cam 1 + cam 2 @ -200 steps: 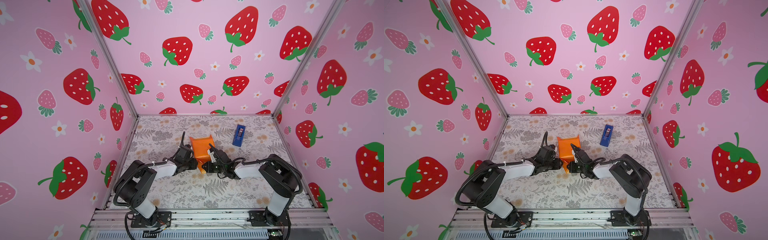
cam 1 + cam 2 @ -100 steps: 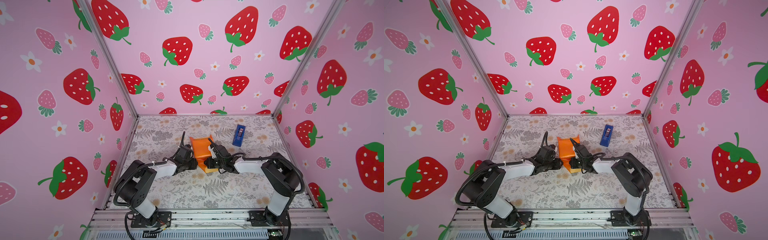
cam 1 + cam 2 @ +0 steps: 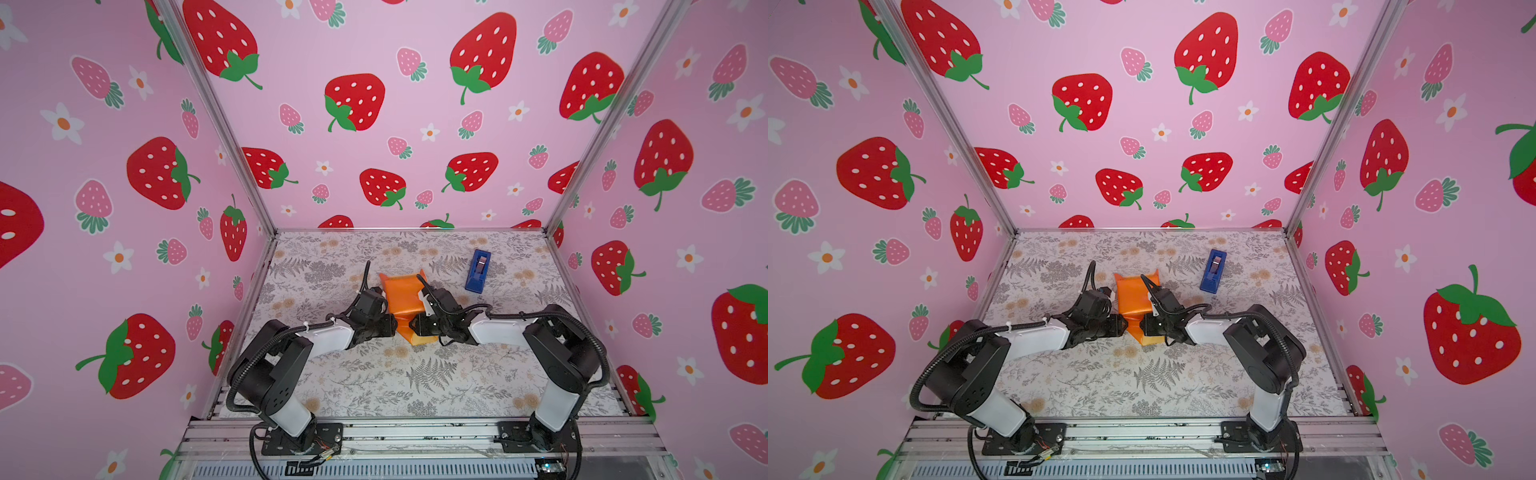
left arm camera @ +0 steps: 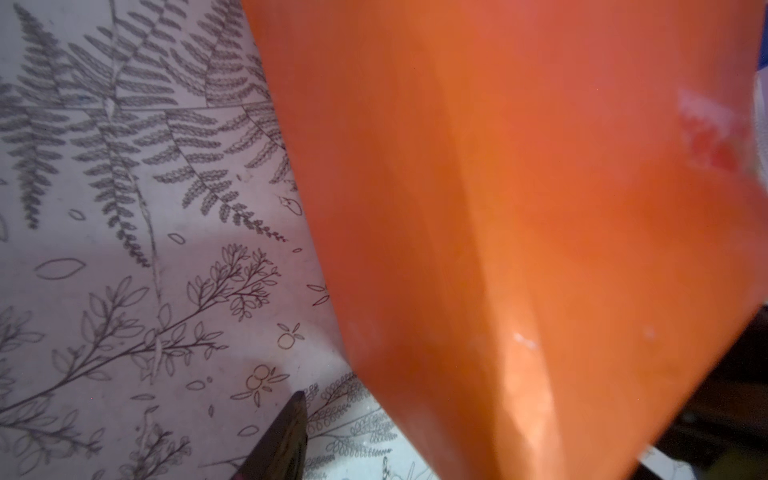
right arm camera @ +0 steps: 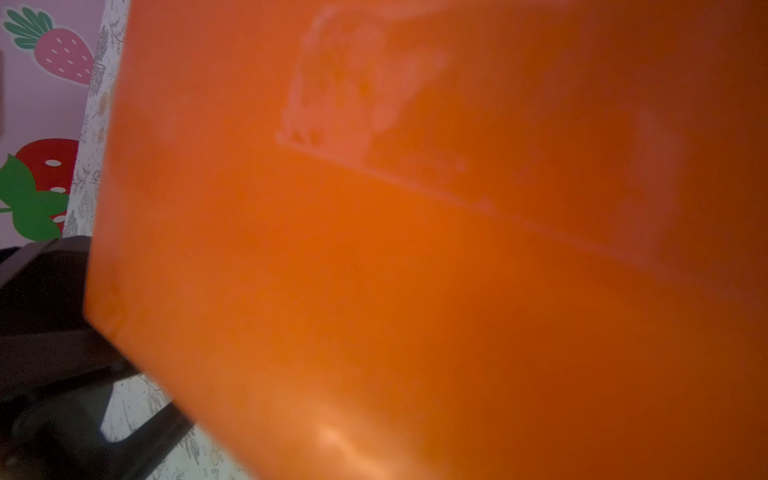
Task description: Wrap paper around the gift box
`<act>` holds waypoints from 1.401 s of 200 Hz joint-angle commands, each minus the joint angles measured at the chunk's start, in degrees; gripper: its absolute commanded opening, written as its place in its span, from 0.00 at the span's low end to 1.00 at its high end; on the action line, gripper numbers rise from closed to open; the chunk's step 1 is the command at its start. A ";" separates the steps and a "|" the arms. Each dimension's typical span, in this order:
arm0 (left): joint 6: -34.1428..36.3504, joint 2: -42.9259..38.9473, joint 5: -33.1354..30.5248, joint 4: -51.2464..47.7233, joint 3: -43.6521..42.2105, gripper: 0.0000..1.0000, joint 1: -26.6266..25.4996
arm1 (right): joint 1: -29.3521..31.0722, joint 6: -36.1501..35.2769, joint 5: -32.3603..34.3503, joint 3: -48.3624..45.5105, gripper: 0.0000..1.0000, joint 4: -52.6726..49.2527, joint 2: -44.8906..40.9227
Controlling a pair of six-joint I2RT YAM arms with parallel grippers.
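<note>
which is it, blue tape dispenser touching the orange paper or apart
Apart. In both top views a strip of bare table separates the tape dispenser from the paper.

gift box hidden, paper (image 5: 415, 291) blurred

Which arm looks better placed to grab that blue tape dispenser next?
Probably the right: the tape dispenser lies on its side, just beyond the right gripper; the left gripper sits across the orange paper.

glossy, creased orange paper (image 3: 401, 296), matt printed table cover (image 3: 415, 376), blue plastic tape dispenser (image 3: 478, 272)
</note>
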 commanded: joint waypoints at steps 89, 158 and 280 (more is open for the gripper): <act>-7.76 0.99 -1.95 6.57 -0.47 0.53 0.18 | -4.95 -0.75 2.79 -6.36 0.34 -7.30 -17.61; -8.27 1.35 -2.04 6.64 -0.43 0.53 0.18 | -13.51 -4.22 -3.08 -12.09 0.28 -3.12 -16.32; -8.94 2.50 -0.67 6.96 -0.06 0.53 0.18 | -10.21 0.10 -15.36 -9.51 0.21 11.49 -3.91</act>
